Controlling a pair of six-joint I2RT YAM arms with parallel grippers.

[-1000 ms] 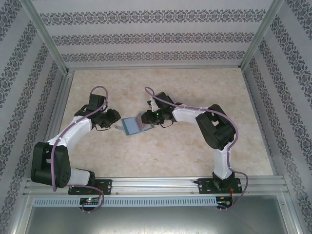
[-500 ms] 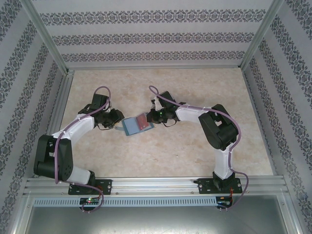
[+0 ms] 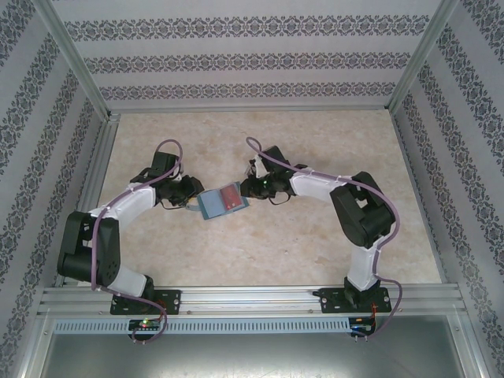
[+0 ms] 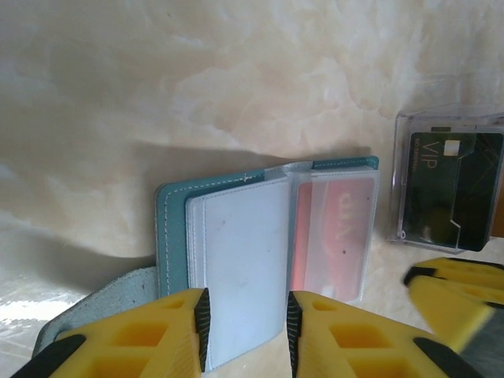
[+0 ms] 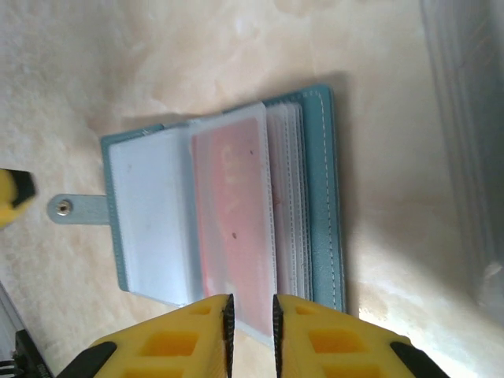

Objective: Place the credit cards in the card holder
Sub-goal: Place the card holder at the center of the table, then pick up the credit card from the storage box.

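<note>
Top external: open card holder [image 3: 223,201] lengthways left-right

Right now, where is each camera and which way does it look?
Top external: high behind the arms, looking down at the table; both arms show.
Left wrist: on the left arm, looking along the left gripper at the card holder.
Right wrist: on the right arm, looking past the right gripper at it.
Shared: all see the card holder.

Overhead, two wrist close-ups: card holder [image 3: 223,201]
</note>
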